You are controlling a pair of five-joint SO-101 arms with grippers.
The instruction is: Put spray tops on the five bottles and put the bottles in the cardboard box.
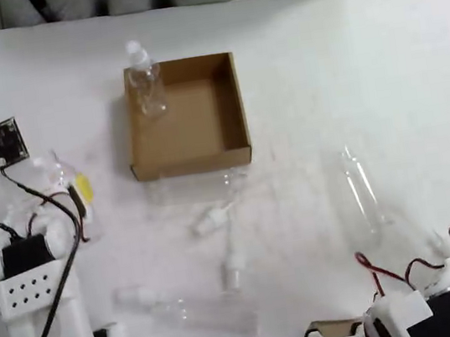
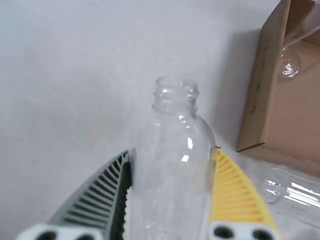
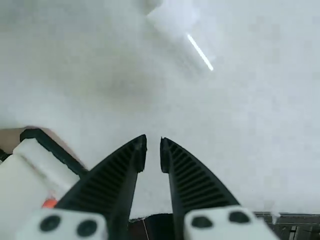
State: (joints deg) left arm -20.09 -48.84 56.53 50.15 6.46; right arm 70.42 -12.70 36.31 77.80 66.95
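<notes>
Clear bottle [image 2: 172, 175] is clamped in my left end effector [image 2: 172, 154], bare neck [image 2: 175, 95] pointing away from it; my right end effector [image 3: 153, 145] is all but together, empty.

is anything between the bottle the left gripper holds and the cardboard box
Nothing visible. Bare table separates the capless bottle in the left gripper from the cardboard box; a second bottle lies beside the box's front wall.

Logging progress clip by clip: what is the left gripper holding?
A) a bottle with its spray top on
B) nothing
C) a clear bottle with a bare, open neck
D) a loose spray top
C: the left gripper clasps a clear bottle whose threaded neck carries no top.
</notes>
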